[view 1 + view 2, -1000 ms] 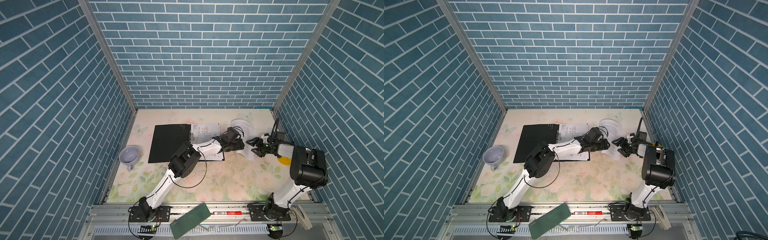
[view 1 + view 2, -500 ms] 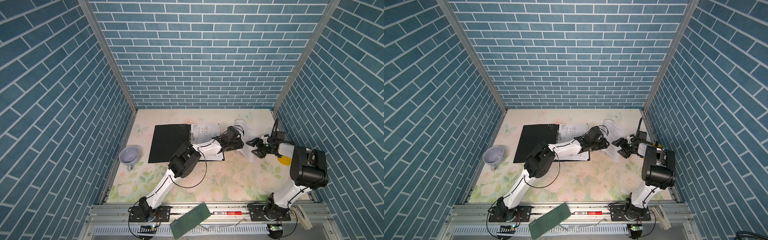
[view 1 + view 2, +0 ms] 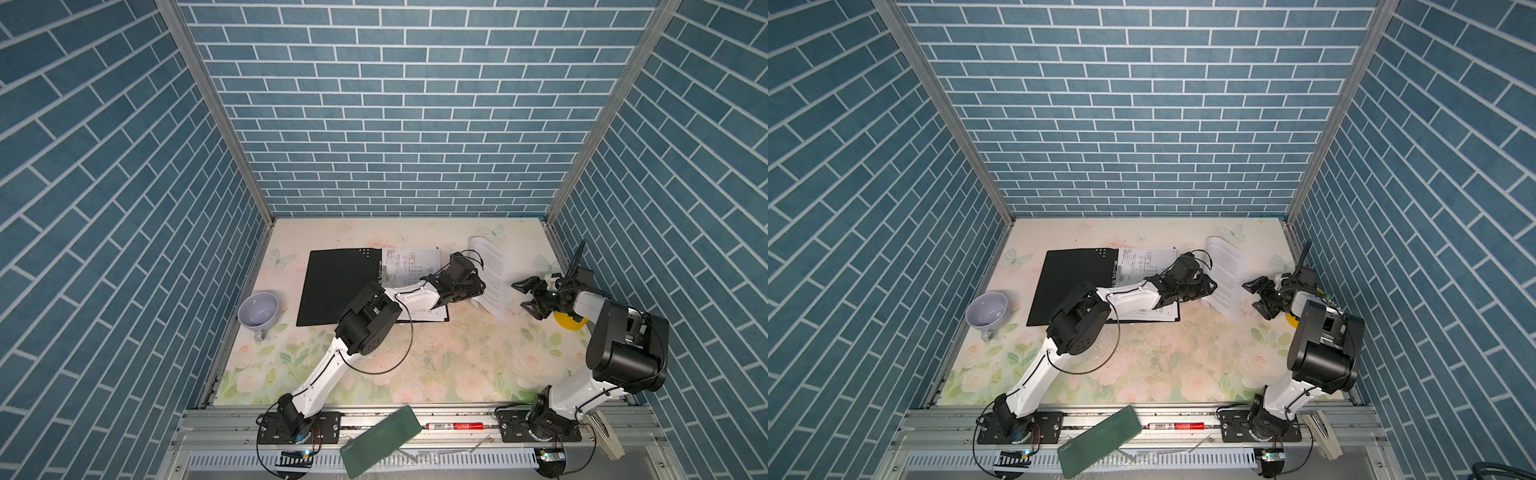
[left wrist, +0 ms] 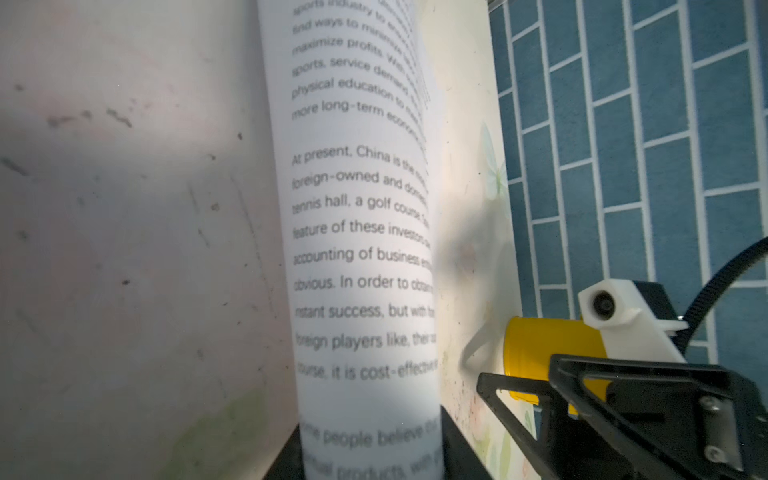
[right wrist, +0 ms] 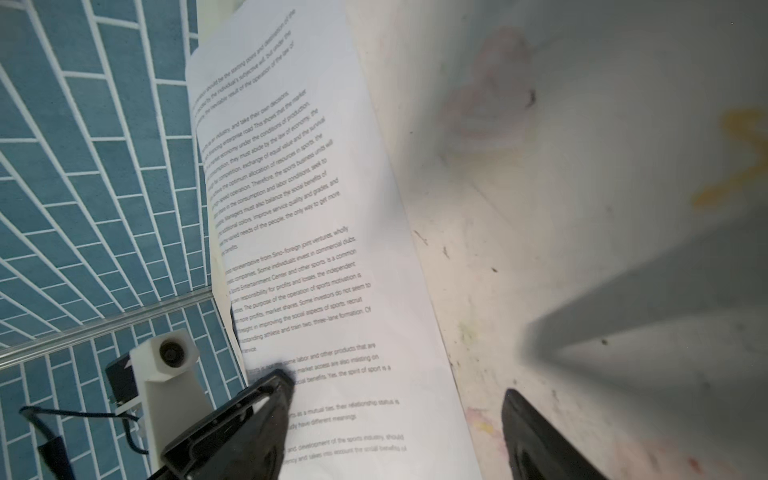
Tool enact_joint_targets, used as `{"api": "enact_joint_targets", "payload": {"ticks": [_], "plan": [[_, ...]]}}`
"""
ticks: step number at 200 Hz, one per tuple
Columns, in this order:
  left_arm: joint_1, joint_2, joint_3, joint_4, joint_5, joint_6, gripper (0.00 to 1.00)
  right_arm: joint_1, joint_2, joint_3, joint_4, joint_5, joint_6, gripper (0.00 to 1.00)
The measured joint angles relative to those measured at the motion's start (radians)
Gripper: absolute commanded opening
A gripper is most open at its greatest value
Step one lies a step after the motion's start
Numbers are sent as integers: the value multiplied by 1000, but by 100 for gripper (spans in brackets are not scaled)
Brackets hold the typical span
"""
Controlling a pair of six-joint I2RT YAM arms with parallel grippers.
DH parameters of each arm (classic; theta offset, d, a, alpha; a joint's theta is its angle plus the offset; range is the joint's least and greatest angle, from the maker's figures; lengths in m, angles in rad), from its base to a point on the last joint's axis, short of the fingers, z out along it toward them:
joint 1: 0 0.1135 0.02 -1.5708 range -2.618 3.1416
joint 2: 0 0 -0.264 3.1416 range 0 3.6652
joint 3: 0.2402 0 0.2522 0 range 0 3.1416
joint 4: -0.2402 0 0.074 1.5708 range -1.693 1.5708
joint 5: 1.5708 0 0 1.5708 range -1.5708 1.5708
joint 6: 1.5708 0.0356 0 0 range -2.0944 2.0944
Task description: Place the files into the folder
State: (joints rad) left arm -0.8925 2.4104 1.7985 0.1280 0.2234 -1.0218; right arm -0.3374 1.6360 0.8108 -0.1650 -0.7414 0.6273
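At two o'clock on the table, a text sheet [image 3: 492,274] bowed up between two grippers

Toward two o'clock of the flowered table [image 3: 415,365] in both top views, the text sheet stands half off the surface. It is curled into an arch whose far corner points to twelve.

It is a single leaf of printed paper, so I judge it almost weightless and limp. It is likely to buckle or crease wherever it is squeezed, to slide freely on the table, and to flap if swung fast. An edge or corner looks like the only sensible hold, since nothing can get under a flat middle. A pinch on its eight o'clock side would let the rest trail behind on the way to the folder [image 3: 332,286].

That folder lies open, black inside up, at nine o'clock from the sheet. The drawing sheet [image 3: 409,266] rests on its right-hand leaf. I cannot pick out a third sheet.

The left gripper [image 3: 478,291] sits at the sheet's eight o'clock edge. Its wrist view shows the text sheet [image 4: 361,249] running down as a roll between the dark jaws, which stand drawn in against both sides of it. I read this as a grasp on the curled paper, round rather than pressed flat.

The right gripper [image 3: 521,296], at three o'clock of the sheet, is spread wide and holds nothing. In its wrist view one fingertip [image 5: 270,395] lies over the printed face while the other hangs above bare table, so the jaws straddle the sheet's long edge. A yellow container [image 3: 567,326] lies just beside this gripper at four o'clock.
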Motion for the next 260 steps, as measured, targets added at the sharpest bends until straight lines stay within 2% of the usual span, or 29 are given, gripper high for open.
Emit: {"api": "enact_joint_targets", "payload": {"ticks": [81,182,260], "plan": [[0,-23,-39,99,11,-80,40,-6,18,-68,157,-71,8,81],[0,-26,-60,193,22,-164,40,-6,61,-139,432,-176,113,86],[-4,-39,-60,235,26,-187,40,-6,62,-171,574,-225,223,89]]}}
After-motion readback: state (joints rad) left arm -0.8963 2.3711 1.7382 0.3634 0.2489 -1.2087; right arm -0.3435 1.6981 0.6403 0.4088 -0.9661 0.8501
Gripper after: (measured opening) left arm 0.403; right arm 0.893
